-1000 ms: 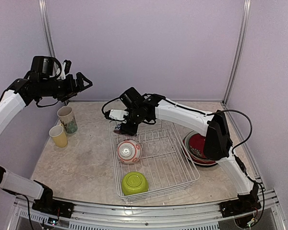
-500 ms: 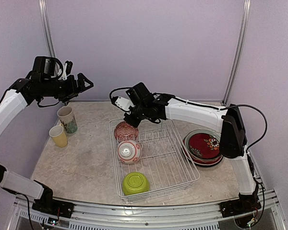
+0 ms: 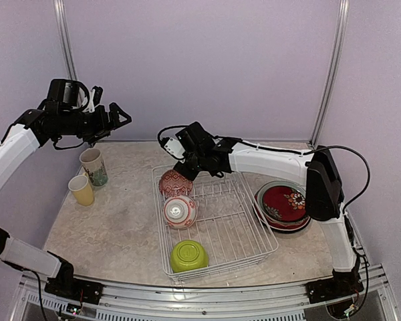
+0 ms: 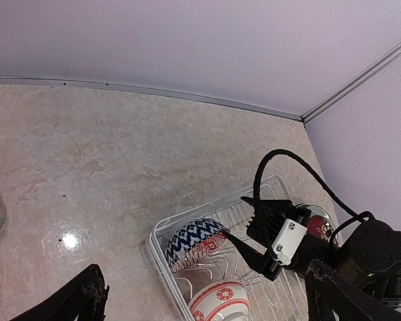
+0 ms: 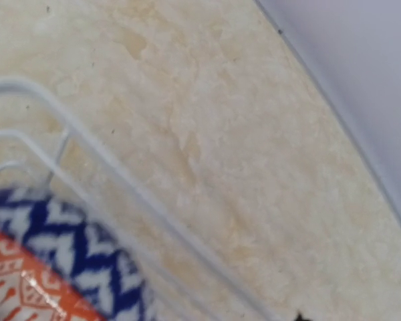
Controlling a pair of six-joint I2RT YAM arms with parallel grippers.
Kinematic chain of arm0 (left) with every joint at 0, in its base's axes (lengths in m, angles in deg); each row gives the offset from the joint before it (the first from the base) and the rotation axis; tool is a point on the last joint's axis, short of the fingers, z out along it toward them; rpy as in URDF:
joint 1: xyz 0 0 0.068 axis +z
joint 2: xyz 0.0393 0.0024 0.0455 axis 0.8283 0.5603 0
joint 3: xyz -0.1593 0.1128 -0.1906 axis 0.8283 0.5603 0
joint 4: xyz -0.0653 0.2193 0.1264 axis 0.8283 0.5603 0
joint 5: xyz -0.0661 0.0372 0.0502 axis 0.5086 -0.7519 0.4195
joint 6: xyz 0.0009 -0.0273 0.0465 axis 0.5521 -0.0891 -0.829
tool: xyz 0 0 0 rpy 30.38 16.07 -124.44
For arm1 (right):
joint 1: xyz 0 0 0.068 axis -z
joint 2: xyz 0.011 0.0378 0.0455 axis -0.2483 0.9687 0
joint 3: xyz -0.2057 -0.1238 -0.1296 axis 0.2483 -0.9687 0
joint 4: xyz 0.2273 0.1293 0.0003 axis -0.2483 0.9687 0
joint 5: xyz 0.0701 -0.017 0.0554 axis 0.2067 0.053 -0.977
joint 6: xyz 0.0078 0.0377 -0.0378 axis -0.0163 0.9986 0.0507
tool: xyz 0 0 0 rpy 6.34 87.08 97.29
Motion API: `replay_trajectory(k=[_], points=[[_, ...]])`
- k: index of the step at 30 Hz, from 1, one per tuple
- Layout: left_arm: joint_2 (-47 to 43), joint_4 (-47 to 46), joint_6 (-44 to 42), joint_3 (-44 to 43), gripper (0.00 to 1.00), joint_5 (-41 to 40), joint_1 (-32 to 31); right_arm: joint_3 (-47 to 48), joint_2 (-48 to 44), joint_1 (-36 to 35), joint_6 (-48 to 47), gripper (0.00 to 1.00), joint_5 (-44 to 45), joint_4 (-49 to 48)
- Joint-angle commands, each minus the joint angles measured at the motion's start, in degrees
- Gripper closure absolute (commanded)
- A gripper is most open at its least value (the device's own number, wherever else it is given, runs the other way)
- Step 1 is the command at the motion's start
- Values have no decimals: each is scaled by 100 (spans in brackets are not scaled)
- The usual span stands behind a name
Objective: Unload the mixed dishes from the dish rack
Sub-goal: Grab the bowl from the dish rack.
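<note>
Both arms wore white shells on their long links, the left arm [image 3: 10,150] and the right arm [image 3: 264,159] alike, with black joints between. Behind the jaws of the right gripper [image 3: 184,174] sat a white block [image 4: 285,237] with two small dark screws, and a black cable [image 4: 281,164] looped rearward. The left gripper [image 3: 113,110] had matte black fingers [image 4: 77,301].

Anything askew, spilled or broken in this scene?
Nothing spilled or broken. The blue zigzag and orange patterned bowl lies tilted on its side, in the far left corner of the white wire dish rack, and the other two bowls in it are tilted too.
</note>
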Motion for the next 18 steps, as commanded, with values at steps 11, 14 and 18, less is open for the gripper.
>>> replay_trajectory(k=[11, 14, 18], points=[[135, 7, 56, 1, 1, 136, 1, -816, 115, -80, -331, 45, 563, -960], [121, 10, 48, 8, 1, 103, -1, -684, 351, -72, -447, 50, 662, -1126], [105, 10, 39, 1, 1, 99, -5, -294, 644, -71, -552, 55, 672, -1140]])
